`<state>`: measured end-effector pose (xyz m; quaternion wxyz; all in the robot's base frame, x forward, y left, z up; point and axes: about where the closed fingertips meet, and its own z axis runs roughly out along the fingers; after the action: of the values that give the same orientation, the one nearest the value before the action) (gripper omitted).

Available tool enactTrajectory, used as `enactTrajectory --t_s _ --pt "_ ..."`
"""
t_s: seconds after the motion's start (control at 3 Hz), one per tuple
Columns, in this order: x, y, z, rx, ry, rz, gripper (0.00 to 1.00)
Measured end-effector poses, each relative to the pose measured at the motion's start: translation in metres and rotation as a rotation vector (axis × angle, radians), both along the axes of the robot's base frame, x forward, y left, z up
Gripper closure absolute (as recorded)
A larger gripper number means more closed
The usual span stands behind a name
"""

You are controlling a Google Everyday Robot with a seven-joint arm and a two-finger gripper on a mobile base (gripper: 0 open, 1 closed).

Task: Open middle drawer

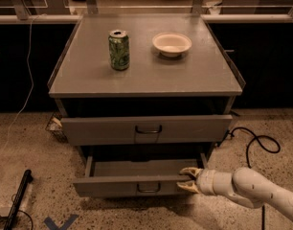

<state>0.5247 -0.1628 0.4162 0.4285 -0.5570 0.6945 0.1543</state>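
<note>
Pulling cleanly means drawing straight outward, level with the runners. The claw (188, 180) sits at the right end of the middle drawer (137, 182), its fingers narrowly parted around the front edge; that drawer hangs partly open below the taller drawer (146, 129) and worktop (146, 75).

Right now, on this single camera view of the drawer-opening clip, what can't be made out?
- Middle drawer: most of its tray lies in shadow under the upper drawer, so any contents are hidden.
- Gripper, at the drawer front's right end: whether its pads touch the front's top edge is too small to tell.
- Arm: cut off by the right and bottom edges.
- Anything below the middle drawer: hidden by its front.
- Bowl: contents unclear.
</note>
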Motion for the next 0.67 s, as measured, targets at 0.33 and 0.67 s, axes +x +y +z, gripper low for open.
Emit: enactTrajectory --t_s 0.33,0.67 --pt "0.0000 0.0000 0.0028 0.000 0.000 0.000 1.00" --pt "-0.0002 -0.0001 0.0037 0.000 0.000 0.000 1.00"
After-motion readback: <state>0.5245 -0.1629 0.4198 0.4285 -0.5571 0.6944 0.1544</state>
